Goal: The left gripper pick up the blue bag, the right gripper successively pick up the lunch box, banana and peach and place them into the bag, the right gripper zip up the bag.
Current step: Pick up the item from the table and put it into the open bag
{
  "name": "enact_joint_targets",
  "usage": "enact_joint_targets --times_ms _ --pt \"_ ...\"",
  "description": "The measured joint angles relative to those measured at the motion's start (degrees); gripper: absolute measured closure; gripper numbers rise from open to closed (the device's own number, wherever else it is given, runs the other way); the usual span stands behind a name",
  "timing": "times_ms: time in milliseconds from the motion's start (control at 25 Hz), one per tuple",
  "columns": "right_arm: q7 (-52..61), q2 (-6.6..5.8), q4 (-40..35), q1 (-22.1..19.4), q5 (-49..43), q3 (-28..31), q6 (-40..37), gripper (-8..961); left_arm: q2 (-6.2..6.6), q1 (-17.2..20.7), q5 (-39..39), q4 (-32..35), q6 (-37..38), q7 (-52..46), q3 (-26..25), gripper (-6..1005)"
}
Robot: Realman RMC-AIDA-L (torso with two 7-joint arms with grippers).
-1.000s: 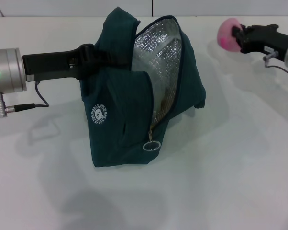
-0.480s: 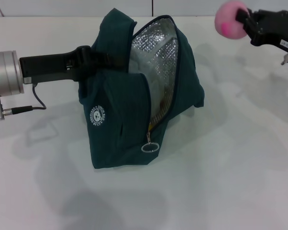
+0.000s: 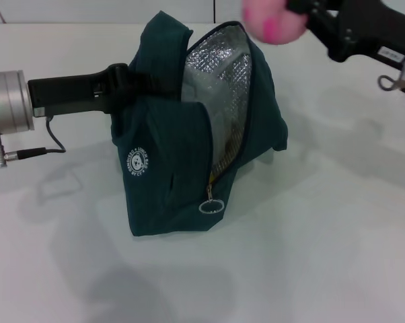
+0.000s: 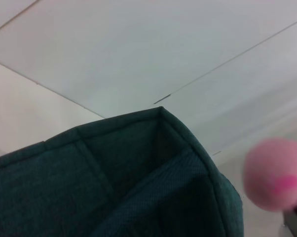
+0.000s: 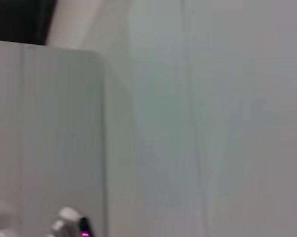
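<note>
The blue bag (image 3: pixel 182 155) stands on the white table, its zip undone and its silver lining (image 3: pixel 219 81) showing. My left gripper (image 3: pixel 125 81) is shut on the bag's upper left edge and holds it upright. The bag's dark rim (image 4: pixel 138 163) shows in the lower part of the left wrist view. The pink peach (image 3: pixel 273 20) hangs in the air just above and to the right of the bag's mouth, with my right gripper (image 3: pixel 298 12) shut on it. The peach (image 4: pixel 277 173) also shows in the left wrist view. The lunch box and banana are out of view.
A metal zip pull ring (image 3: pixel 211 205) hangs at the low front end of the bag's opening. White tabletop (image 3: pixel 337 222) spreads in front of and to the right of the bag. The right wrist view shows mostly pale wall.
My right gripper has carried the peach up and to the left, from the far right of the table to just above the bag's mouth. The left gripper and bag have hardly moved.
</note>
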Motion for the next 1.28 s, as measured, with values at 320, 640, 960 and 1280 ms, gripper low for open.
enact_joint_targets --times_ms 320,640,960,1280 --pt "-0.13 0.07 0.18 2.27 2.79 -10.70 3.77 918 0.00 -0.23 0.00 0.00 -0.06 0.06 0.00 971" --pt "-0.14 0.11 0.31 1.94 2.89 -14.30 4.96 911 0.06 0.20 -1.18 0.00 -0.42 0.18 0.01 971" --pt "-0.19 0.10 1.16 1.77 2.91 -15.08 4.92 901 0.09 0.24 -1.34 0.00 -0.44 0.21 -0.05 971" --pt "0.08 -0.07 1.63 1.65 2.91 -15.13 4.49 719 0.09 0.28 -1.40 -0.09 -0.44 0.22 -0.09 971"
